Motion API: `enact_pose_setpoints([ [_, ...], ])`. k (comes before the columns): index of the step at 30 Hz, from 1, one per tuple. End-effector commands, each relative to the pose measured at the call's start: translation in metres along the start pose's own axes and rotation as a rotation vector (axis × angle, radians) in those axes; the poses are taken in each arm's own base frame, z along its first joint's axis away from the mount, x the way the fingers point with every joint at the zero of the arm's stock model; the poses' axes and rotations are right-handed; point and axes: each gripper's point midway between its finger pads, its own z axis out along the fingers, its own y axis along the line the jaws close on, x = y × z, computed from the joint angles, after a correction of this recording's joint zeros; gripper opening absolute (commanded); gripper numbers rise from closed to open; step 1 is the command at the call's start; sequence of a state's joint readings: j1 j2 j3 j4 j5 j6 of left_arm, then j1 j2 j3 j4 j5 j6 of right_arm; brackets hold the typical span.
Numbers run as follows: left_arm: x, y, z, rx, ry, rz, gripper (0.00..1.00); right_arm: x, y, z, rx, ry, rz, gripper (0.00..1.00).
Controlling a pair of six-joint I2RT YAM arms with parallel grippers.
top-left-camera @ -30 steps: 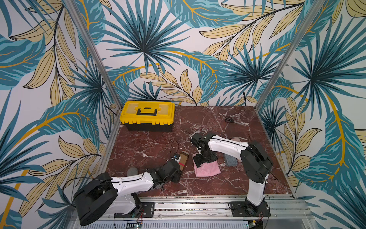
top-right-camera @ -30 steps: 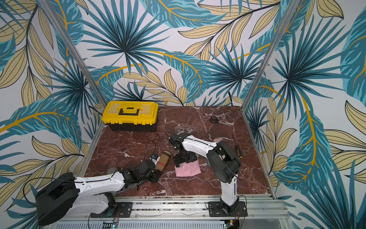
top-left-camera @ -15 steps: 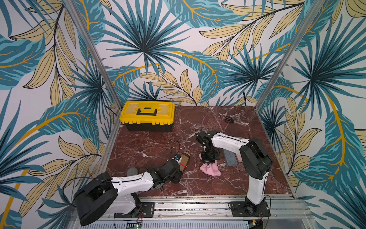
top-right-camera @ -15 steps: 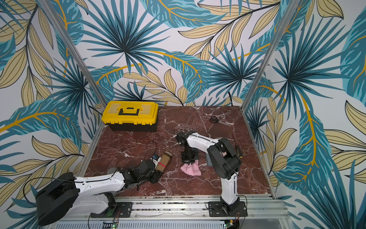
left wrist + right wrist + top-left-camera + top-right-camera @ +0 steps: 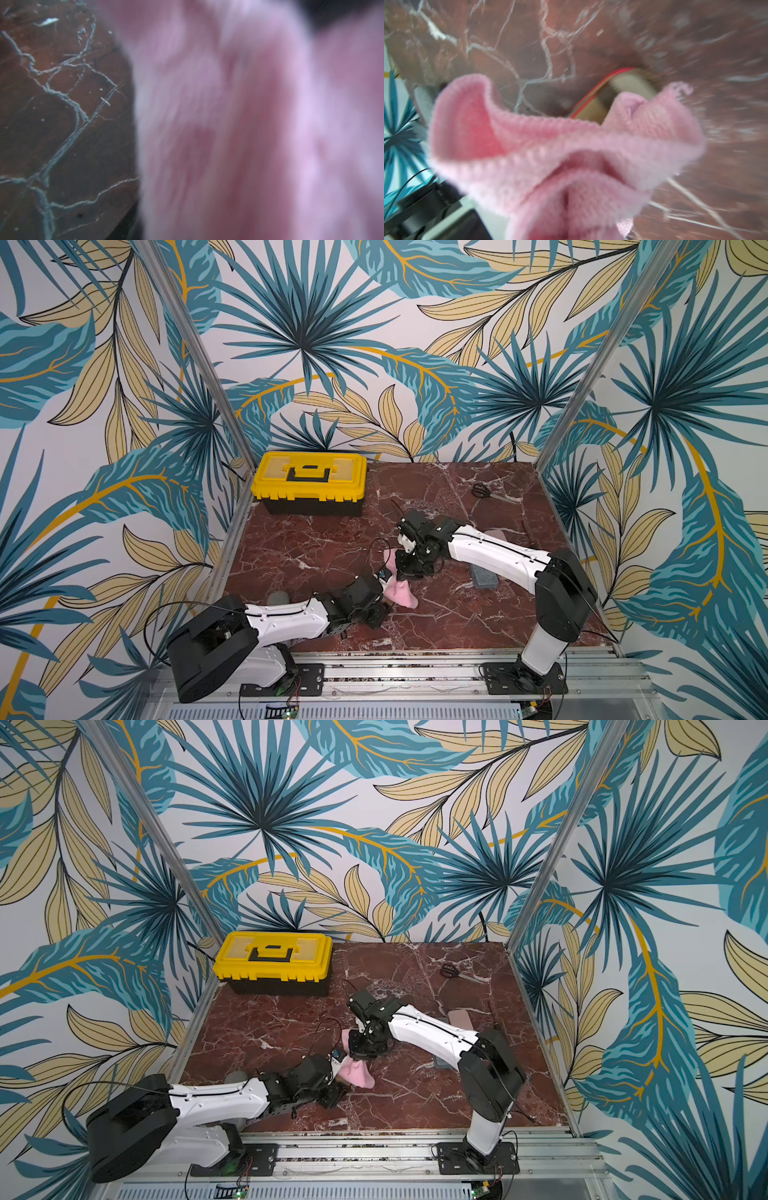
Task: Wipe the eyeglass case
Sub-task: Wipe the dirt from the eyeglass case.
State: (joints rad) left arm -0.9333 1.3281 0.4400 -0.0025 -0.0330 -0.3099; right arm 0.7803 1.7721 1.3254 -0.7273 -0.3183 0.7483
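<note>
Pink cloth point(image 5: 401, 595) carried across, apparently draping tan, red-edged eyeglass case point(image 5: 629, 85)

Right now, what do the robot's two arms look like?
They match. The left arm and right arm each have smooth white shells between chunky black joints, with black tips, and stand on black plates bolted to a silver rail. Thin black cables loop alongside.

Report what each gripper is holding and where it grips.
Right gripper is shut on the pink cloth, pinching a gathered fold at its top; the rest hangs loose. Left gripper: holds the tan, red-edged eyeglass case, its jaws around the case under the cloth.
</note>
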Motion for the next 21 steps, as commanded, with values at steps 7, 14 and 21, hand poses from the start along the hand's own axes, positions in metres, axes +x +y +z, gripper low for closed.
enact_pose_setpoints([
  [7,-0.015,-0.006,-0.007,0.036,-0.097,0.004,0.15,-0.025,-0.074,0.043,0.27,0.031,0.129,0.0],
  [14,-0.006,0.001,-0.005,0.003,-0.061,0.006,0.15,-0.067,-0.116,-0.01,0.632,-0.108,-0.098,0.0],
  [21,-0.006,0.006,-0.006,-0.022,-0.078,-0.014,0.15,-0.021,-0.025,-0.005,0.168,-0.029,-0.011,0.0],
])
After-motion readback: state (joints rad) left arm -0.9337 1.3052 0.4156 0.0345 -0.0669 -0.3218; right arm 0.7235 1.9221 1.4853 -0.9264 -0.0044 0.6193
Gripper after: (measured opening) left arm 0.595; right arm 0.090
